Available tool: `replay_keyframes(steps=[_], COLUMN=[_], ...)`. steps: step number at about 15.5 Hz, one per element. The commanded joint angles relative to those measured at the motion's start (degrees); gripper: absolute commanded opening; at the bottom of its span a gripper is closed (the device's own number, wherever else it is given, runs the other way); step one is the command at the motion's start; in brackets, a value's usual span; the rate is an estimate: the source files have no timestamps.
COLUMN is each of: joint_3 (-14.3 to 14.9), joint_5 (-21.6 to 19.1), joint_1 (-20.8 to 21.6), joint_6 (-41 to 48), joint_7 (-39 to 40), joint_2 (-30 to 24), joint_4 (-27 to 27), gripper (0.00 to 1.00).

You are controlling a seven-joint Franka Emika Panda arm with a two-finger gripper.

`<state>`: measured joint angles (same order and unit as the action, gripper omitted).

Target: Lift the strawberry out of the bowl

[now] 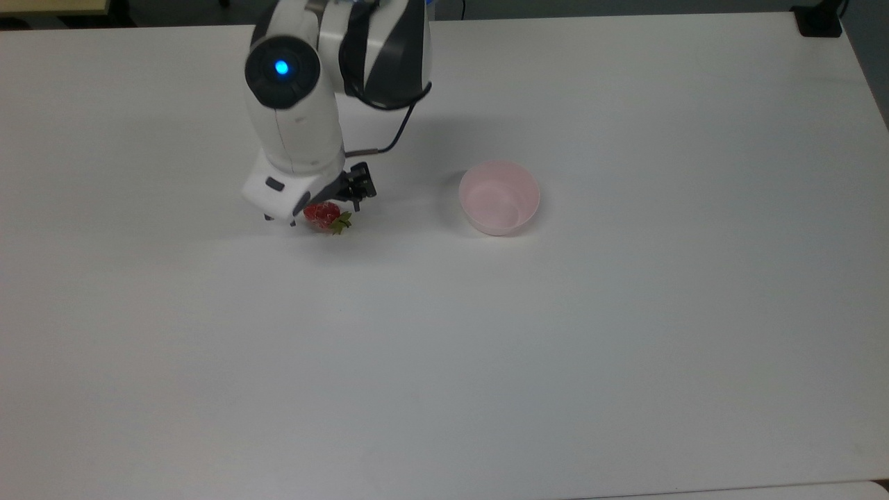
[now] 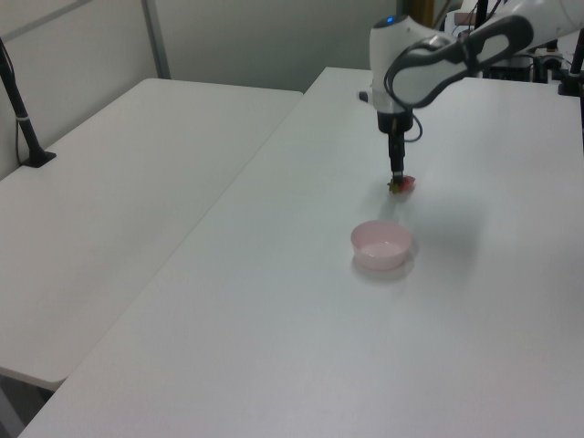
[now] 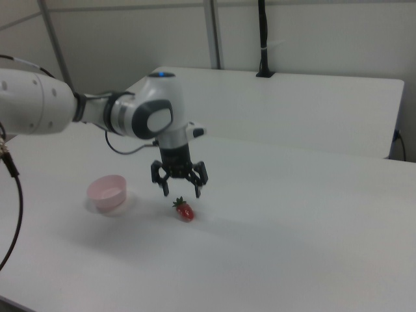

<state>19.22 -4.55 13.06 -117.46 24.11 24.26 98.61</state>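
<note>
One strawberry [image 3: 184, 210], glossy red with a green leafy top, lying on its side on the white table [image 3: 292, 247].
Gripper [image 3: 181, 190] hangs just above it, fingers spread and holding nothing; the pale pink bowl [image 3: 107, 193] sits apart toward the right view's left, nothing in it.
</note>
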Motion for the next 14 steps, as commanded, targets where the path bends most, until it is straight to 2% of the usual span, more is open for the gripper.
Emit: replay_keyframes(steps=[1,3,5,7,9,10,12,14], joint_3=[0.4,0.0,-1.9,-7.8,-14.4,-16.5,-18.1,-18.2], joint_5=[2.3,5.6,6.1,8.1,8.2,8.3,8.1,7.9], joint_1=[0.2,-1.1,-3.7,-8.5,-14.0,-15.2,-15.9,-15.7], joint_6=[6.5,7.6,9.9,10.8,13.6,16.1,18.4,18.6], joint_7=[-5.5,-9.8,-13.5,-16.0,-17.6,-17.7,-18.0,-17.9], joint_2=[-9.9,-14.9,-18.7,-21.2,-23.3,-23.9,-24.1,-24.6], joint_4=[-0.2,-0.3,-0.3,-0.4,-0.3,-0.3,-0.3,-0.9], gripper=[1.00,1.00,1.00,1.00,1.00,1.00,1.00,1.00])
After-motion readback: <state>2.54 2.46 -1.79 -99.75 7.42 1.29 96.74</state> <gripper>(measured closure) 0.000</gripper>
